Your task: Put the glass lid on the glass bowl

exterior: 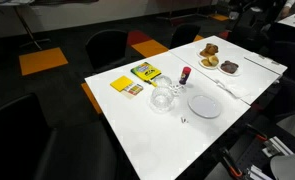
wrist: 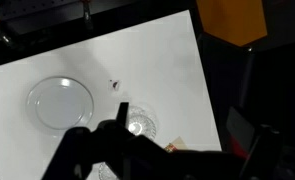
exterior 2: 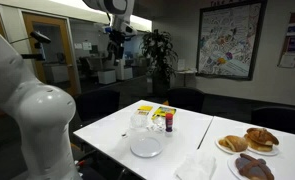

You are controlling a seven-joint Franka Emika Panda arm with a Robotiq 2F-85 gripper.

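The glass bowl (exterior: pixel 162 98) stands on the white table between the yellow packets and the white plate; it also shows in an exterior view (exterior 2: pixel 140 118). A smaller clear piece, apparently the glass lid (exterior: pixel 177 88), lies just beside it. In the wrist view two round clear glass pieces show near the table's edge. I cannot tell which is the bowl and which the lid. My gripper (exterior 2: pixel 117 42) hangs high above the table, far from both. In the wrist view its fingers (wrist: pixel 177 150) are wide apart and empty.
A white plate (exterior: pixel 205 105) (wrist: pixel 60 102) lies next to the glass. A red bottle (exterior: pixel 185 74), yellow packets (exterior: pixel 137 76) and three plates of pastries (exterior: pixel 219 60) stand further back. A tiny object (wrist: pixel 114 85) lies near the plate. Chairs surround the table.
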